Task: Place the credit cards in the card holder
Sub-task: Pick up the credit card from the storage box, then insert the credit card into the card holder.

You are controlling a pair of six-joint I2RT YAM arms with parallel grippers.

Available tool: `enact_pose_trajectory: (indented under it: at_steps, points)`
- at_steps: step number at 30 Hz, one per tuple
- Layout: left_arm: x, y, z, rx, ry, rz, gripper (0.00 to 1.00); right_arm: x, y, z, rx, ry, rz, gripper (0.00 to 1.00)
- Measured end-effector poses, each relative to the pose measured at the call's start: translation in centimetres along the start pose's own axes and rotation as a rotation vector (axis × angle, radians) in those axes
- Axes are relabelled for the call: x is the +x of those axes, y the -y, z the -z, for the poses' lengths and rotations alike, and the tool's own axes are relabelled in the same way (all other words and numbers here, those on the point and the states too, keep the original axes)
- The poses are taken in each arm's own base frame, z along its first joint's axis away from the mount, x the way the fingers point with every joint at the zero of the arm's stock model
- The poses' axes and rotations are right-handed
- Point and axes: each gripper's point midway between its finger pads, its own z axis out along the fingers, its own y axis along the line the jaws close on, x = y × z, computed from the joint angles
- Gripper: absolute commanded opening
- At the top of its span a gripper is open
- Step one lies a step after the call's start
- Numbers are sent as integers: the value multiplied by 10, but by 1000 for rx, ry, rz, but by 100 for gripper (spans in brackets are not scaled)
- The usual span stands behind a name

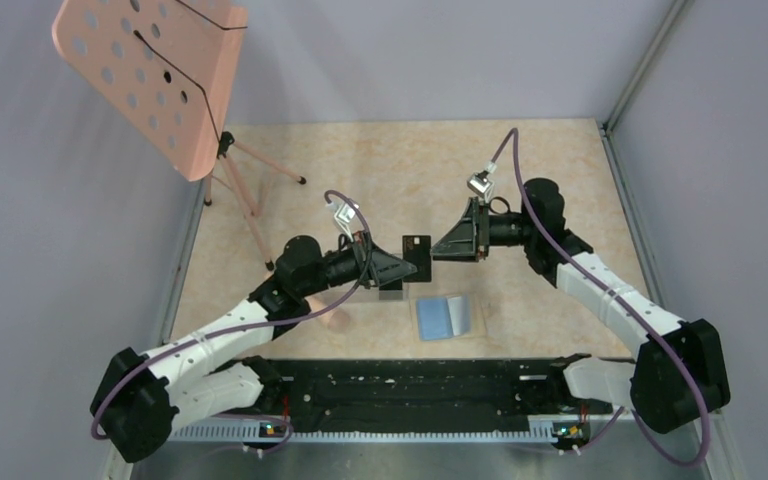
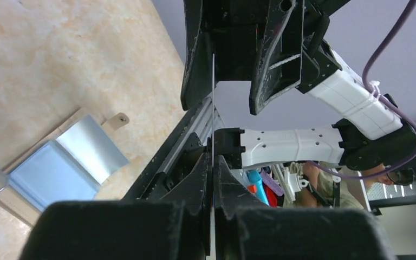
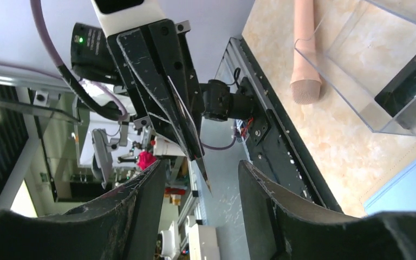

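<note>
Handover: left fingers (image 2: 197,187) clamped the thin black rectangular card (image 1: 416,256); right fingers (image 3: 141,200), parted astride its free edge, needed to close squarely before release

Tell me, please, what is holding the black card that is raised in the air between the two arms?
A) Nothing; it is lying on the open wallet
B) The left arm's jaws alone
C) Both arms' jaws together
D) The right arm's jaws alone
B: the left arm's jaws are shut on the black card, holding it flat above the table, while the right arm's jaws stand open facing it without gripping it.
</note>
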Motion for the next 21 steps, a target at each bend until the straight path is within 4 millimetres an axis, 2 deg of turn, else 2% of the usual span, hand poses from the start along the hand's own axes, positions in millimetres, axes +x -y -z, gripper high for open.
enact_pose_trajectory:
  at_steps: [5, 9, 11, 13, 15, 17, 21]
  points:
    - [9, -1, -6, 23, -56, 23, 0, 8, -10, -6, -46, -32, 8, 31]
    - [10, 4, -6, 47, -69, 23, 0, 11, -15, -10, -70, -38, 14, 0]
    - [8, 8, -6, 64, -65, 16, 8, 11, -14, -11, -76, -35, 8, 0]
    - [8, 9, -6, 66, -66, 19, 32, 10, -16, -11, -82, -32, 9, 0]
    - [7, 9, -6, 67, -60, 14, 49, 9, -18, -11, -90, -30, 15, 0]
    - [7, 8, -6, 59, -60, 13, 56, 10, -19, -12, -94, -34, 14, 0]
    - [12, -5, -3, 2, -71, 10, 58, 12, -7, -13, -39, -36, 8, 0]
